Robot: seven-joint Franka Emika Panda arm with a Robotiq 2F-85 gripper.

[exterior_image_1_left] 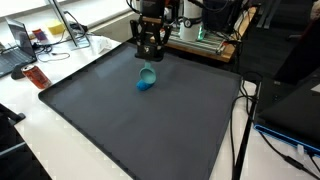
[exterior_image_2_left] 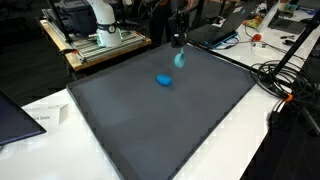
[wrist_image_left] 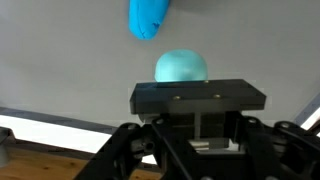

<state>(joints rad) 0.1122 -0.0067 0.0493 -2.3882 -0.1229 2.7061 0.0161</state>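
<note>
Dark grey mat (exterior_image_1_left: pixel 120 130) on a white desk (exterior_image_1_left: pixel 40 135), with the end effector (exterior_image_2_left: pixel 178 42) poised over its far half.

Both exterior views show the end effector pointing down at a slight tilt near the far edge of the mat, its fingers drawn together on a teal rounded object (exterior_image_2_left: pixel 180 59) that hangs under them, clear of the mat. A blue object (exterior_image_2_left: pixel 164 80) lies on the mat near the teal one, slightly towards the middle of the mat and apart from it. In the wrist view the teal object shows as a dome just past the black body of the end effector, and the blue object sits further out at the frame's edge. Cables (exterior_image_2_left: pixel 285 80) lie on the desk beside the mat, and a laptop (exterior_image_1_left: pixel 15 45) stands beyond one corner.
</note>
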